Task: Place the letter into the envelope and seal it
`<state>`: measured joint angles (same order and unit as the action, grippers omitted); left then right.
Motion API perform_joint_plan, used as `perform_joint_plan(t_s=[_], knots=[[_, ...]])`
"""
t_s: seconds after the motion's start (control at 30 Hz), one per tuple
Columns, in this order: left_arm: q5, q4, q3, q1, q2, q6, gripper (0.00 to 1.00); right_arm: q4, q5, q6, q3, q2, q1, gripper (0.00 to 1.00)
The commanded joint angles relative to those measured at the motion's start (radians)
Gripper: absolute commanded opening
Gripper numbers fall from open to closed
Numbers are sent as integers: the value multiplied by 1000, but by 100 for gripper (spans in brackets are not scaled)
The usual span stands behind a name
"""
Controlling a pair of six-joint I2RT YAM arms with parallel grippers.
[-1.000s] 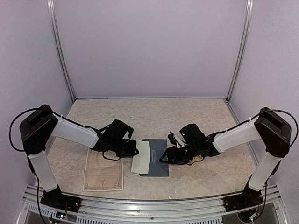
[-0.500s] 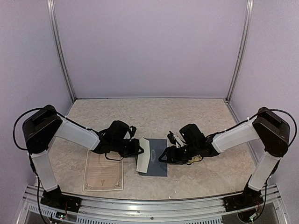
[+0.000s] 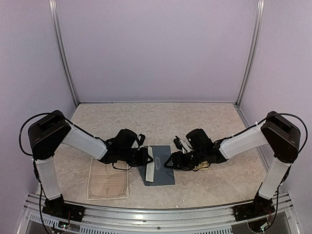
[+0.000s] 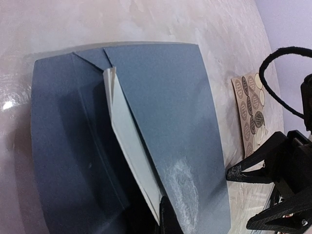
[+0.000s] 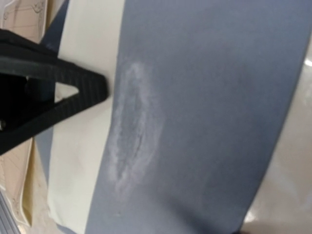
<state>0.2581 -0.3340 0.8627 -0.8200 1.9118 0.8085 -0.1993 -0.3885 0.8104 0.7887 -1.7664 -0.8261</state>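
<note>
Presently left pincer [image 3: 145, 157] grips folded cream letter (partly inside envelope).

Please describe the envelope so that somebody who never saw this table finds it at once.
On the marbled table, look at the middle, close to the near edge. The envelope lies flat there, a slate-blue rectangle with a folded cream letter, held by the left gripper, partly inside it. The other paper to its left is a cream sheet with an ornate border.
</note>
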Motion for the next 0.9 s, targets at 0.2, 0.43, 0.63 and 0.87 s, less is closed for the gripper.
perform_joint_plan(t_s=[0.2,0.43,0.63,0.87], knots=[[-122,149,69,-36,-62,-127,15,105,66,-17,1,95,-7,63],[-250,314,113,-56,-156,-206,49,203,133,-51,18,207,-7,71],[-268,375,106,-56,-195,-216,64,230,140,-51,23,225,-7,75],[-264,355,104,-56,-168,-200,60,201,130,-22,5,167,-7,73]])
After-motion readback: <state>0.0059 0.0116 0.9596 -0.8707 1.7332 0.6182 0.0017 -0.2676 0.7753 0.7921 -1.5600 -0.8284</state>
